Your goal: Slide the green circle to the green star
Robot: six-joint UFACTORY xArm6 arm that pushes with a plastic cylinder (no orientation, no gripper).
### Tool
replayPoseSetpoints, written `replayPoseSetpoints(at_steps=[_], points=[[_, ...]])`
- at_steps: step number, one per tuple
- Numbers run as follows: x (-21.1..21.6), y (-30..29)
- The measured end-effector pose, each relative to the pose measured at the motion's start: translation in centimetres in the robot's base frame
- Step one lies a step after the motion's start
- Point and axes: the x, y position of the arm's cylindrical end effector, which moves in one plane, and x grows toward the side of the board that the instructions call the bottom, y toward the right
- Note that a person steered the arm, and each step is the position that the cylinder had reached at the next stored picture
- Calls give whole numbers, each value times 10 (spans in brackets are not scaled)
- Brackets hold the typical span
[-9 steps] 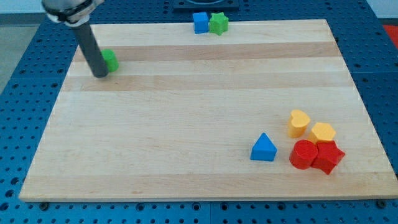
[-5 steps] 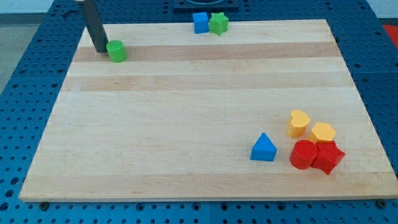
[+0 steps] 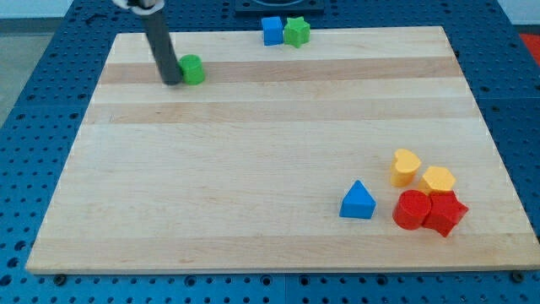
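Observation:
The green circle lies on the wooden board near the view's top left. My tip touches its left side. The dark rod rises from there to the view's top. The green star sits at the board's top edge, right of a blue square block that touches it. The star is well to the right of the circle and a little higher.
A blue triangle lies at the lower right. Beside it are a yellow heart, a yellow block, a red circle and a red star, packed close together.
My tip moved toward the board's top edge, then to the right, pushing the green circle rightward along the board's top. The other blocks have not moved.

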Motion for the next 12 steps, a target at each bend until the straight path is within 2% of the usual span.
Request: replayPoseSetpoints(at_steps=[1,4,8,10,12], points=[[-24,6],[4,48],[-8,125],[-18,44],[-49,139]])
